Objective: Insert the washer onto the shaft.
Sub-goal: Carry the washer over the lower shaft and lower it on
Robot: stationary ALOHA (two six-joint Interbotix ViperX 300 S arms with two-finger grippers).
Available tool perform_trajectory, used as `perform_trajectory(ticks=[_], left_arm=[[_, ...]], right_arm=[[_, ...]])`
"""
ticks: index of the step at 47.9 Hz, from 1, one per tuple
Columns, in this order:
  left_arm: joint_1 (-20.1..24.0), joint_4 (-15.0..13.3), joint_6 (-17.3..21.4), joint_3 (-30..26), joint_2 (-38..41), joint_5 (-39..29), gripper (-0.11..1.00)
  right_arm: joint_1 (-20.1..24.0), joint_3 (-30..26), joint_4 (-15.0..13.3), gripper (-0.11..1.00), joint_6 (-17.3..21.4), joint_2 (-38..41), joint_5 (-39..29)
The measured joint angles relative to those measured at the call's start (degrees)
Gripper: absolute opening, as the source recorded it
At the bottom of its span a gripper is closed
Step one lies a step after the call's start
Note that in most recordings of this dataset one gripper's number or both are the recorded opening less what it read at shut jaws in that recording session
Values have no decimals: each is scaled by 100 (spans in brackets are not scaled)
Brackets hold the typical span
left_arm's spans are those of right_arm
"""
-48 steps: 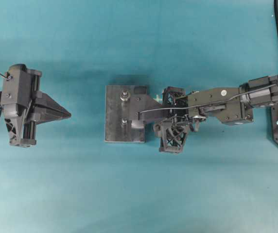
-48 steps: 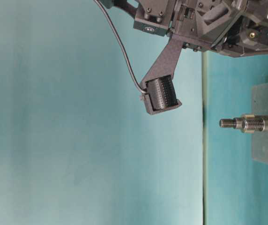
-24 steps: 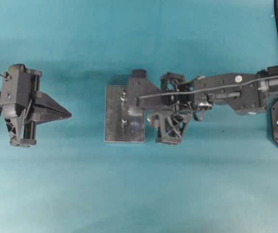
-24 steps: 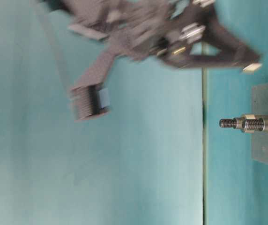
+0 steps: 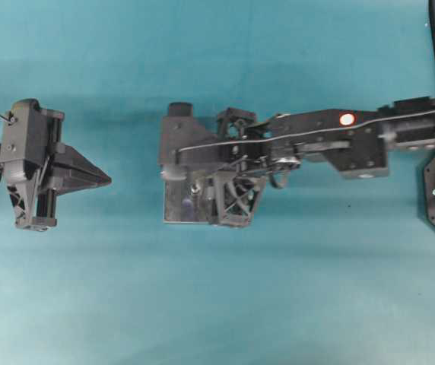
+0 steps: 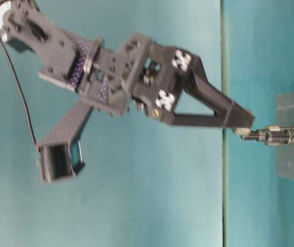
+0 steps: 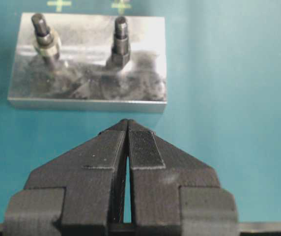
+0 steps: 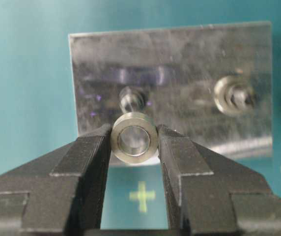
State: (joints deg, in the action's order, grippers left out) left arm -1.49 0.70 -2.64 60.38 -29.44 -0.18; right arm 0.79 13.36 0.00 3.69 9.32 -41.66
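Two tools are here, and the right tool (image 8: 134, 140) squeezes the little ring-shaped washer (image 8: 134, 138) by its sides in the middle of the right wrist view, so its hole stays free and faces the bare shaft (image 8: 131, 99) just above it on the metal block (image 8: 180, 59). The washer sits near the shaft's tip but is not on it yet, I think. The left tool (image 7: 127, 129) is pinched closed on nothing, waiting well away at the left of the overhead view.

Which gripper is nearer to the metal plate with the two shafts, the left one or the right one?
Right. The right gripper is over the metal plate, holding the washer near a shaft. The left gripper waits apart, off the plate's side.
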Motion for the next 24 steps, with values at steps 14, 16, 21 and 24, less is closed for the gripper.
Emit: perform_trajectory(ticks=[14, 16, 21, 24], left_arm=[[0, 9, 0, 9, -9, 0, 0], [0, 0, 0, 0, -9, 0, 0], [0, 0, 0, 9, -9, 0, 0], [0, 9, 0, 0, -9, 0, 0]], right_arm=[[9, -193, 0, 34, -44, 281, -105], [9, -185, 0, 34, -44, 299, -123], [9, -202, 0, 34, -44, 343, -149], [9, -211, 0, 34, -44, 360, -141]])
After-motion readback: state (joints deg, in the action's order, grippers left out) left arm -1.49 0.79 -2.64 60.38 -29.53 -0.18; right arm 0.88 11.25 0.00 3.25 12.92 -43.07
